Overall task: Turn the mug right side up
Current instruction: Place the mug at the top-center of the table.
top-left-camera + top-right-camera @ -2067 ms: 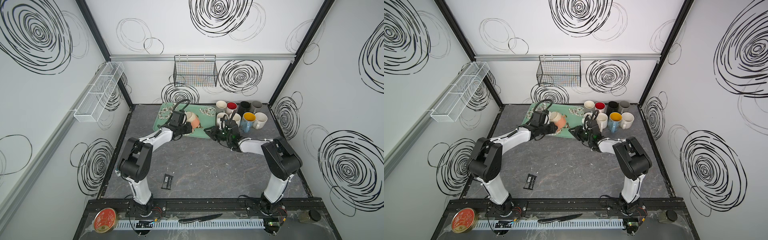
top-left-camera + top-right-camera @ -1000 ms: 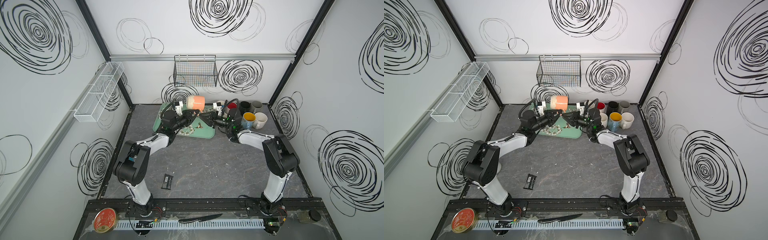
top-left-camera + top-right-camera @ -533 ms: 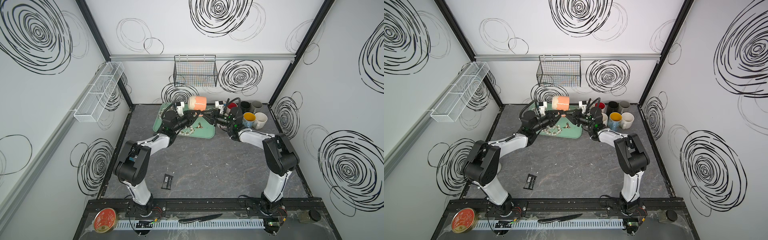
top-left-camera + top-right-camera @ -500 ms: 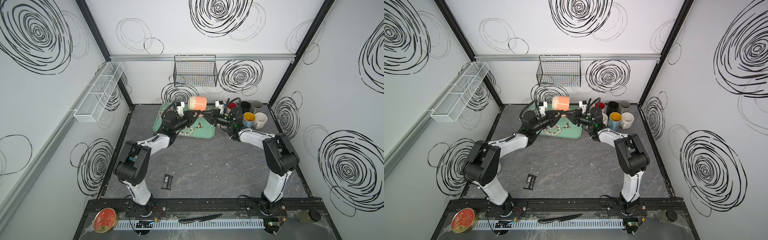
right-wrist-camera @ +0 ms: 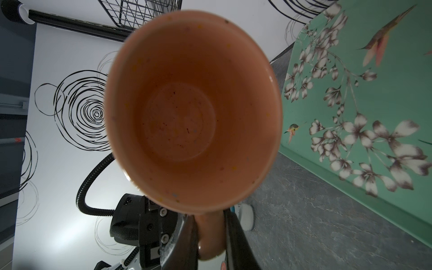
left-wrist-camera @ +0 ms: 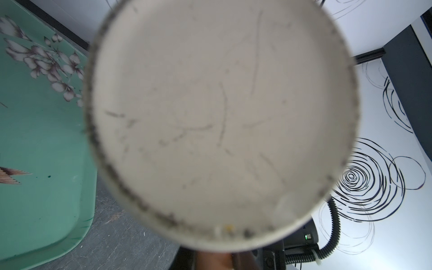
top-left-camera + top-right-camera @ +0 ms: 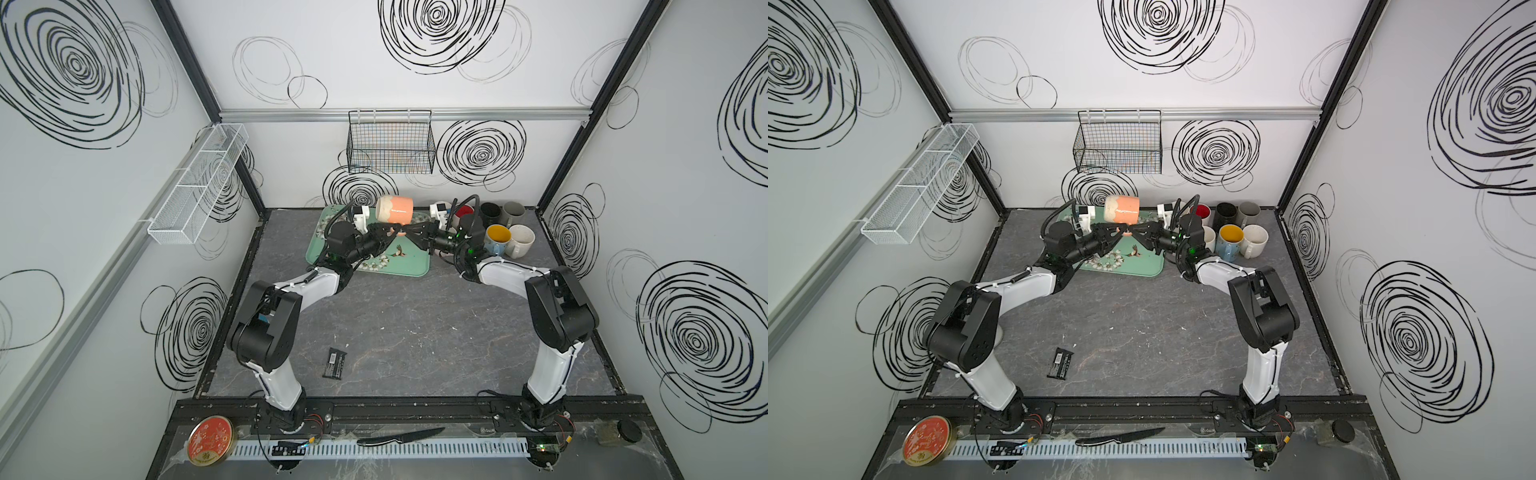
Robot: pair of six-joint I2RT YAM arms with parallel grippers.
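Note:
The mug [image 7: 395, 209] [image 7: 1122, 210], orange with a cream base, hangs on its side above the green tray [image 7: 409, 262], mouth toward the right arm. Its handle points down, and both grippers meet there. My left gripper [image 7: 392, 228] [image 7: 1121, 230] is shut on the handle; in the left wrist view the mug's cream base [image 6: 219, 117] fills the picture and hides most of the fingers. My right gripper [image 7: 406, 228] [image 5: 210, 233] has its two fingers pressed against either side of the handle [image 5: 210, 243], below the open mouth [image 5: 191, 117].
Several upright mugs [image 7: 498, 235] stand at the back right beside the tray. A wire basket [image 7: 390, 145] hangs on the back wall above the mug. A black packet [image 7: 334, 363] lies on the grey mat near the front.
The left arm lifted the mug off the tray and turned it on its side. The right gripper came in from the right and closed its fingers onto the handle.

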